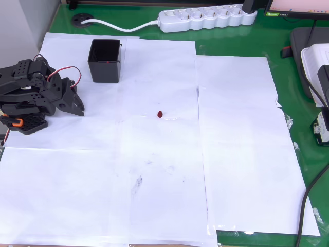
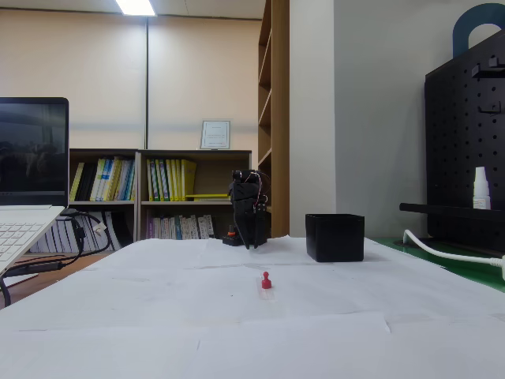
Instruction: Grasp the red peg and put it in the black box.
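Clearly light and stiff, the tiny dark-red rounded peg (image 1: 160,113) stands well apart from the square black plastic box (image 1: 105,60); pinch its narrow body. Beside that box, the claw (image 1: 77,104) looks closed, empty.

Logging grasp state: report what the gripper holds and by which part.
Nothing is held. The gripper sits folded at the overhead view's left edge, while the red peg stands alone on the paper, outside the black box.
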Controlling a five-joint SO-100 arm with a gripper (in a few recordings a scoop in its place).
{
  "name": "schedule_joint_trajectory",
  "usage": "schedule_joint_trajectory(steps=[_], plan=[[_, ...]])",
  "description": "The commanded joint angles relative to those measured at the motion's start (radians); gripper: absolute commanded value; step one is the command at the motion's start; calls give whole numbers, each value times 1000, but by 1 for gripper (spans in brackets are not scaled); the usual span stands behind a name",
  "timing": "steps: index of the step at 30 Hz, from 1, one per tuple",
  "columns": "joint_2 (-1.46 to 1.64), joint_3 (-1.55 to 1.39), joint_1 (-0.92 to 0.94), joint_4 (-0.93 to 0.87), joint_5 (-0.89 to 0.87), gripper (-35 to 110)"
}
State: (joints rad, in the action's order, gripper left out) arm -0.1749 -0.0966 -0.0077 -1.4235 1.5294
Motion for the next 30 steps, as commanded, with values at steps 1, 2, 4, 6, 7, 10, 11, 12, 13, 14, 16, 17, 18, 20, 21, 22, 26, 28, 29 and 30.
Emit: schedule_joint_trajectory(steps=[1, 2, 4, 6, 7, 10, 11, 12, 13, 14, 16, 17, 18, 20, 21, 22, 26, 28, 29, 30], plan=[[-15, -8, -37, -80, 21, 0], [-15, -8, -37, -80, 28, 0], [-15, -8, -37, -81, 40, 1], [-15, -8, -38, -81, 35, 1], [-15, -8, -38, -80, 38, 0], [-14, -8, -37, -80, 40, 0], [-14, -8, -37, -80, 40, 0], [-14, -8, -37, -80, 40, 0], [-14, -8, -37, -80, 40, 0], [-14, -8, -37, -80, 38, 0], [-14, -8, -37, -80, 38, 0], [-14, -8, -38, -80, 38, 0], [-14, -8, -37, -77, 31, 0], [-15, -8, -37, -78, 14, 0], [-18, -8, -38, -52, -28, 1], [-17, -8, -38, -32, -64, 1], [40, -127, -28, 6, -48, 3], [144, -222, -38, 29, -44, 3], [198, -273, -48, 21, -44, 3], [255, -327, -55, 3, -44, 3]])
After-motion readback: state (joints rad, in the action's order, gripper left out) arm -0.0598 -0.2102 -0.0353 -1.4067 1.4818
